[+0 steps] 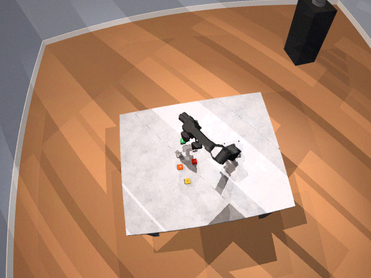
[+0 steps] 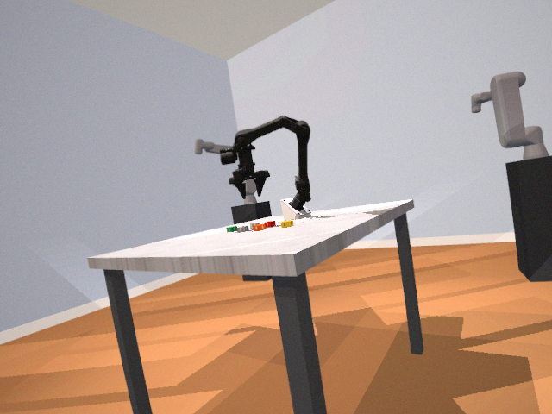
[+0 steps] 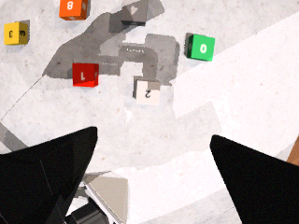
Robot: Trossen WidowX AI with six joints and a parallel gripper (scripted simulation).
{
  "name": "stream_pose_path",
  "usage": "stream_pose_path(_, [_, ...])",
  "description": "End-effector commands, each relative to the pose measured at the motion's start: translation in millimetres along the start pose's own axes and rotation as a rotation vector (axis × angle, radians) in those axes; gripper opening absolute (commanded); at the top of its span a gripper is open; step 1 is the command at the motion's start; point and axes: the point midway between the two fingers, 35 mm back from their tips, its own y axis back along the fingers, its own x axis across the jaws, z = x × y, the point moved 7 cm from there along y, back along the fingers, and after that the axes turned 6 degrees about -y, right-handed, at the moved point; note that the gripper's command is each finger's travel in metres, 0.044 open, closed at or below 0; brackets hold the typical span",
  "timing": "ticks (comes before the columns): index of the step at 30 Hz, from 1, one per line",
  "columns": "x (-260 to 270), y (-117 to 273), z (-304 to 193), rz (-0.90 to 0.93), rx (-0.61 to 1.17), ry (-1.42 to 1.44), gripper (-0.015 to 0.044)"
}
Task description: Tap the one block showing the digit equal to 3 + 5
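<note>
Your gripper (image 3: 152, 168) hangs spread wide above the table (image 1: 144, 206) with nothing between its fingers, which fill the lower left and lower right corners of the wrist view as two dark wedges. The block you want, the orange block (image 3: 74, 7) printed with an 8, sits in the upper left of the wrist view, well apart from both fingertips and untouched. Just left of it and a little lower is the yellow block (image 3: 15, 33), whose digit is hard to read here. Below the orange one, left of centre, lies the red block (image 3: 84, 75) marked 1. Near the middle of that view is the white block (image 3: 148, 92) showing a 2, and above it a grey block (image 3: 134, 10) sits in shadow, its digit a 4. The green block (image 3: 201, 47) with a 0 is at the upper right. From the top view, you can see the arm (image 1: 200, 137) reaching from its base right of centre toward the upper left, the gripper head close over the green block (image 1: 182, 141), while the orange block (image 1: 179, 167) lies lower in the frame, beside the red block (image 1: 193, 161) and above the yellow block (image 1: 187, 180). In the exterior view the gripper (image 2: 248, 181) hangs clearly above the row of blocks.
</note>
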Motion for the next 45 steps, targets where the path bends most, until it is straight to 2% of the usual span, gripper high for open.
stream_pose_path(1, [0.0,-0.4,0.2,0.006,-0.001,0.003,0.0400])
stream_pose_path(3, [12.7,0.4,4.0,0.005,-0.001,0.003,0.0400])
stream_pose_path(8, [95.2,0.3,15.8,0.011,-0.001,0.003,0.0400])
stream_pose_path(32, [100.9,0.5,17.6,0.010,-0.001,0.003,0.0400])
stream_pose_path(40, [217.1,2.6,66.2,0.015,-0.003,0.005,0.0400])
stream_pose_path(45, [221.7,2.4,66.9,0.016,-0.002,0.006,0.0400])
